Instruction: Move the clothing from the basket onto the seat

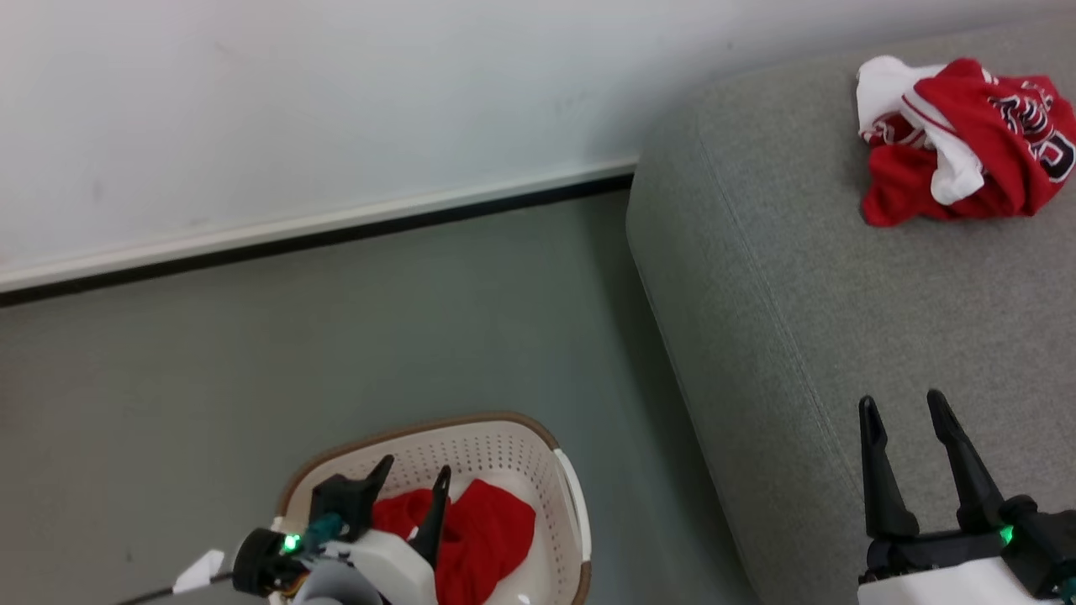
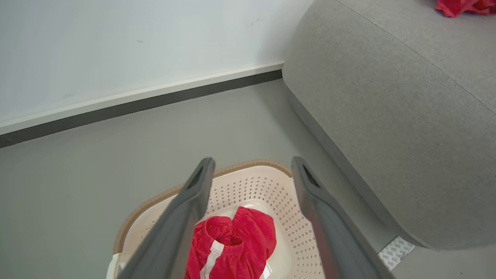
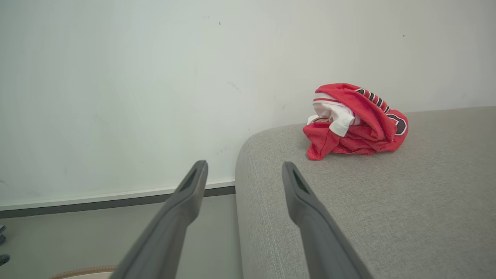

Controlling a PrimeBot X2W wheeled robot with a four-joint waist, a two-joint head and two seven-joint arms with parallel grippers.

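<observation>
The red garment (image 2: 236, 240) in the basket (image 1: 504, 445) looked soft, light and limp, likely to sag and drape once lifted. A raised fold by its gathered band seemed the best place to pinch. It lay bunched on the basket floor, just below and between the jaws of the left gripper (image 1: 415, 469), which stood wide and empty. The right gripper (image 1: 901, 402), jaws apart and holding nothing, hovered over the seat (image 1: 799, 336), with another garment (image 1: 967, 143) well beyond its tips
</observation>
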